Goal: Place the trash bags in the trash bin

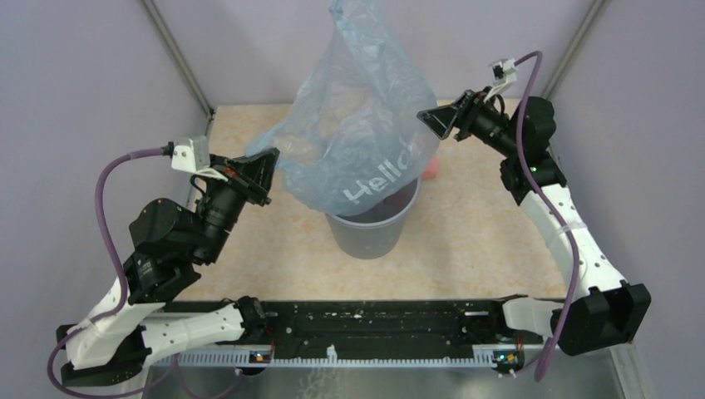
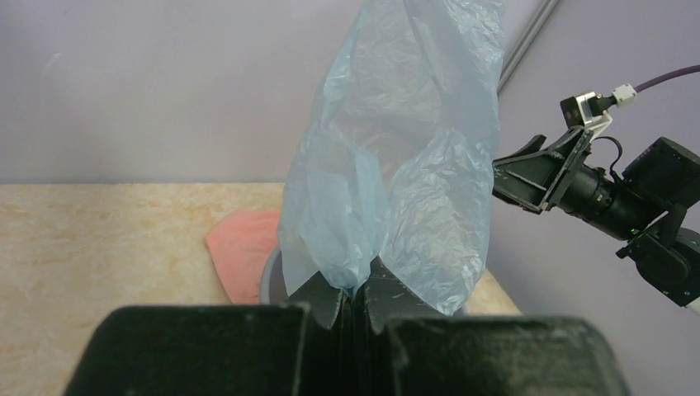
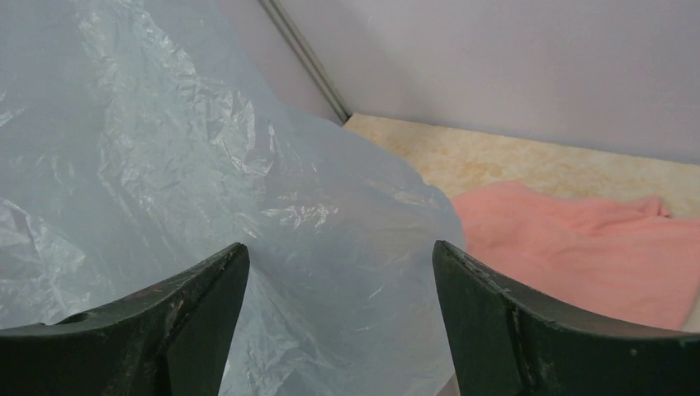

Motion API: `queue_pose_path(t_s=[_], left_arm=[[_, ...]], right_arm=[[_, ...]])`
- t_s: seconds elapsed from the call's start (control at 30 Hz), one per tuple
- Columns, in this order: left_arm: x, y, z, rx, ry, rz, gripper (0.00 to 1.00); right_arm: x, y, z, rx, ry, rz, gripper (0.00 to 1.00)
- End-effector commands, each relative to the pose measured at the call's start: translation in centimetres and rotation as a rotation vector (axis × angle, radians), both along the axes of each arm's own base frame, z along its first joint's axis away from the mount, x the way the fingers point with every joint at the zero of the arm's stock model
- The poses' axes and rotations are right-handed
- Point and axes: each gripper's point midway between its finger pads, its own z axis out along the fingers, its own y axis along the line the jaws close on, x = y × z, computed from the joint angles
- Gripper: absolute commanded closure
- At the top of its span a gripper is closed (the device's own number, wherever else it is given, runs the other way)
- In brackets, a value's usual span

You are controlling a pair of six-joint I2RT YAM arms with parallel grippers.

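Above the beige marbled tabletop (image 1: 474,241), from overhead, a crinkly translucent pale-blue plastic bag (image 1: 357,125) rises over a plain grey round plastic bin (image 1: 370,233), its lower end overlapping the rim. Left wrist: the left claw (image 2: 355,282) pinches the bag's lower edge. Right wrist: the right claw (image 3: 338,249) gapes wide, bag just ahead, salmon-pink cloth (image 3: 578,239) beyond.

The trash bag (image 1: 357,125) billows up the centre of the top view and drapes over the trash bin (image 1: 370,233), blocking its mouth from above. The left tool (image 1: 270,162), pinched on the bag's left edge, and the right tool (image 1: 428,116), jaws spread at its right edge, flank it. Bare desk (image 1: 474,249) lies lower left and right of the bin. A pink cloth (image 1: 430,170) sits at the bin's upper right.
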Motion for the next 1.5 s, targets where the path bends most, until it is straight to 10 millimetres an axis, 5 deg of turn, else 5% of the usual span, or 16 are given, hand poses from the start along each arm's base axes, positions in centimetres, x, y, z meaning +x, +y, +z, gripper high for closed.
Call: queue_pose_path(t_s=[0.0,0.23,0.4,0.67,1.1,1.47], left_arm=[[-0.1,-0.2,0.4,0.003,-0.018,-0.010,1.00],[-0.1,-0.3,0.8,0.001,-0.028,-0.014,1.00],[0.1,-0.6,0.8,0.013,-0.029,-0.011,1.00],[0.5,-1.0,0.5,0.027,-0.027,-0.004,1.00],[1.2,-1.5,-0.6,0.056,-0.015,0.021,1.00],[1.3,-1.7,-0.9,0.057,-0.009,0.019,1.00]], right_arm=[[-2.0,1.5,1.5,0.020,-0.042,0.110,0.32],[-5.7,6.7,-1.3,-0.119,0.039,0.224,0.61],[-7.9,9.2,-4.7,-0.183,0.127,0.257,0.71],[-7.9,9.2,-11.7,-0.371,0.266,0.151,0.75],[-9.8,6.8,-5.2,-0.353,0.157,0.085,0.40],[-7.9,3.6,-2.8,-0.421,0.094,-0.101,0.36]])
